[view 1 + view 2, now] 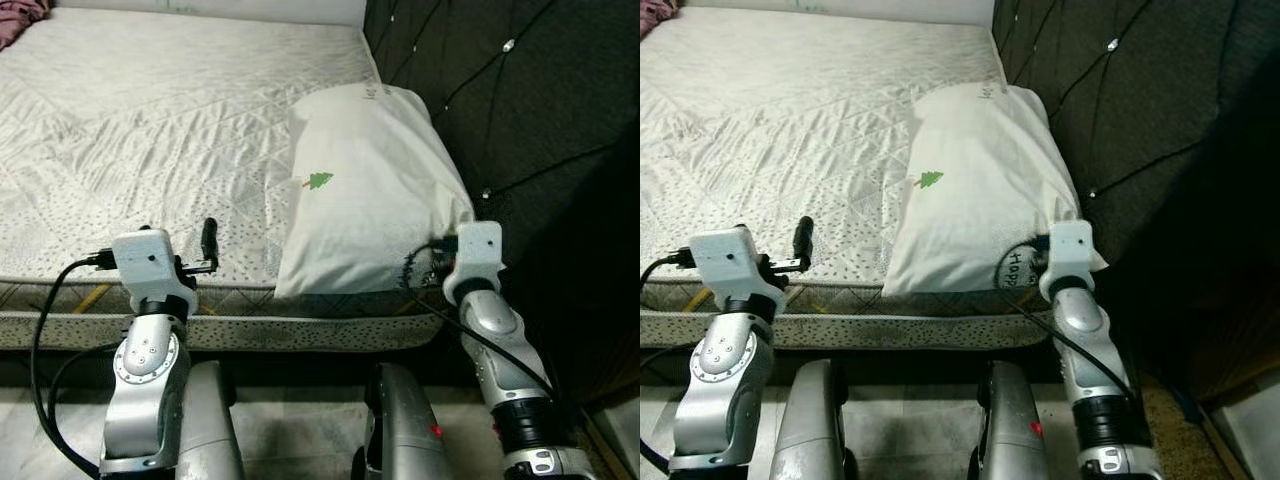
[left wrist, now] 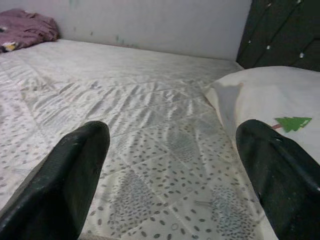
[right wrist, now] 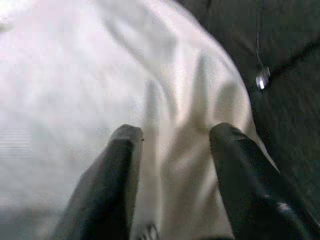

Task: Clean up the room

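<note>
A white pillow [image 1: 370, 190] with a small green tree print lies on the right side of the mattress [image 1: 150, 130], against the dark headboard. My right gripper [image 3: 172, 132] is at the pillow's near right corner, its two black fingers closed on a bulging fold of the pillow cloth. My left gripper [image 2: 172, 135] hovers open just over the mattress's near edge, left of the pillow, with nothing between its fingers. One of its fingers [image 1: 209, 235] stands up above the wrist.
A dark tufted headboard [image 1: 520, 100] runs along the right of the bed. A crumpled maroon cloth [image 2: 25, 27] lies at the mattress's far left corner by the pale wall. Tiled floor [image 1: 280, 430] lies below the bed edge, between my legs.
</note>
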`<state>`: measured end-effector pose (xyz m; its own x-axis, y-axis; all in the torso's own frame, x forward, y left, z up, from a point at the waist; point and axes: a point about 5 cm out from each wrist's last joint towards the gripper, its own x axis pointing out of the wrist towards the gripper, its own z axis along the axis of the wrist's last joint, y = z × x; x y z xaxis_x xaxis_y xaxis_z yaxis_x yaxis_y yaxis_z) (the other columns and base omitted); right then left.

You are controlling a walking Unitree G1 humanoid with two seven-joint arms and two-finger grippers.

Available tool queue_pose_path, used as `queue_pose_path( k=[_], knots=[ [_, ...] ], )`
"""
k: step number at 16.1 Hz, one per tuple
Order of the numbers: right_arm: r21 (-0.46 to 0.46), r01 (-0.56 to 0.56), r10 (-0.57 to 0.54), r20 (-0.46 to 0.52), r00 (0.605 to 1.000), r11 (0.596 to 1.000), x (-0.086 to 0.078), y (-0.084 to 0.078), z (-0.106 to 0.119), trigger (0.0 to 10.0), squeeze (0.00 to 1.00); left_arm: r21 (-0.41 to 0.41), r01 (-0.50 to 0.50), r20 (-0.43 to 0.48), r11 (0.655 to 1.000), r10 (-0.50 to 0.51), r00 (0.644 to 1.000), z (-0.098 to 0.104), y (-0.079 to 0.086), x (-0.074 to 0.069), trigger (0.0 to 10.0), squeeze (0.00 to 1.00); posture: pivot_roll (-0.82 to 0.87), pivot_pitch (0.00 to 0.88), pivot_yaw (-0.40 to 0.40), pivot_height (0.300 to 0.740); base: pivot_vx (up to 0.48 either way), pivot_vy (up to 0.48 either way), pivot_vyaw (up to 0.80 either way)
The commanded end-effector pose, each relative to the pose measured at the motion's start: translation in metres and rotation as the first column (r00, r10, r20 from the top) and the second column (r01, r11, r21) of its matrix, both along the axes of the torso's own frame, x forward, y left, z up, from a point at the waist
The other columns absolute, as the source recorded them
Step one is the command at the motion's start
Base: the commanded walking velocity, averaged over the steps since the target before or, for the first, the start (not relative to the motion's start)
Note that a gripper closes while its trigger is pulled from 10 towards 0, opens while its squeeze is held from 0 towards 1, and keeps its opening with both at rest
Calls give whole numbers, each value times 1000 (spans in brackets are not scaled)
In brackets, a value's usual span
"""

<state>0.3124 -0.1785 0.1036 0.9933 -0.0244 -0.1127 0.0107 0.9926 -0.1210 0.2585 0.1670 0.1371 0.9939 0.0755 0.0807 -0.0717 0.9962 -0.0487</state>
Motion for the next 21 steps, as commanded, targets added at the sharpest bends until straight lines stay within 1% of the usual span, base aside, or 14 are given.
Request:
queue_pose_path(
  k=[1, 4, 5, 6, 7, 8, 9, 10, 11, 13, 14, 16, 17, 21],
  knots=[
    [24, -24, 22, 43, 999, 999, 6, 4, 10, 10000, 1000, 15, 13, 15, 1000, -14, 1000, 2, -2, 3, 10000, 0, 30, 0, -66, 538, 0, 0, 0],
    [74, -89, 83, 81, 993, 993, 14, 20, 21, 10000, 1000, 23, -20, 34, 1000, 19, 999, 9, 5, 3, 10000, 0, 61, 0, -65, 538, 0, 0, 0],
    [101, -75, 68, 64, 996, 992, 18, 27, 21, 10000, 8, 40, -22, 36, 999, 20, 999, 8, 6, 2, 10000, 0, 68, 0, -69, 538, 0, 0, 0],
    [124, -84, 75, 71, 995, 989, 19, 31, 24, 10000, 0, 40, -33, 37, 999, 31, 999, 8, 8, 2, 10000, 0, 71, 0, -70, 538, 0, 0, 0],
    [106, -94, 87, 69, 994, 990, 19, 39, 26, 10000, 0, 29, -53, 37, 998, 52, 998, 8, 10, 2, 10000, 0, 54, 0, -63, 538, 0, 0, 0],
    [87, -64, 60, 51, 997, 994, 20, 41, 25, 10000, 0, 27, -54, 36, 998, 53, 998, 7, 9, 2, 10000, 0, 50, 0, -64, 538, 0, 0, 0],
    [60, -67, 62, 77, 995, 996, 20, 44, 26, 10000, 0, 28, -56, 38, 998, 54, 998, 6, 8, 3, 10000, 0, 44, 0, -61, 538, 0, 0, 0],
    [116, -134, 124, 87, 988, 984, 16, 49, 26, 10000, 0, 28, -55, 43, 998, 53, 998, 6, 7, 3, 10000, 0, 38, 0, -57, 538, 0, 0, 0],
    [96, -66, 57, 87, 995, 993, 13, 42, 25, 10000, 0, 17, -55, 41, 998, 54, 998, 5, 6, 2, 10000, 0, 42, 0, -57, 538, 0, 0, 0],
    [73, -37, 32, 63, 998, 997, 6, 41, 19, 10000, 0, 15, -50, 33, 999, 49, 998, 3, 5, 1, 10000, 0, 39, 0, -43, 538, 0, 0, 0],
    [111, -81, 71, 95, 993, 991, 3, 48, 23, 10000, 0, 26, -44, 31, 999, 43, 999, 2, 4, 1, 10000, 0, 37, 0, -39, 538, 0, 0, 0],
    [111, -181, 158, 186, 970, 977, 6, 55, 40, 10000, 0, 30, -46, 41, 998, 44, 998, 5, 5, 3, 10000, 0, 42, 0, -49, 538, 0, 0, 0],
    [135, -180, 154, 189, 970, 974, 8, 55, 42, 10000, 0, 30, -46, 42, 998, 45, 998, 6, 5, 3, 10000, 0, 44, 0, -52, 538, 0, 0, 0],
    [149, -194, 163, 194, 967, 970, 13, 56, 46, 10000, 0, 6, -30, 46, 1000, 29, 999, 4, 1, 0, 10000, 0, 43, 0, -57, 592, 0, 0, 0]
  ],
)
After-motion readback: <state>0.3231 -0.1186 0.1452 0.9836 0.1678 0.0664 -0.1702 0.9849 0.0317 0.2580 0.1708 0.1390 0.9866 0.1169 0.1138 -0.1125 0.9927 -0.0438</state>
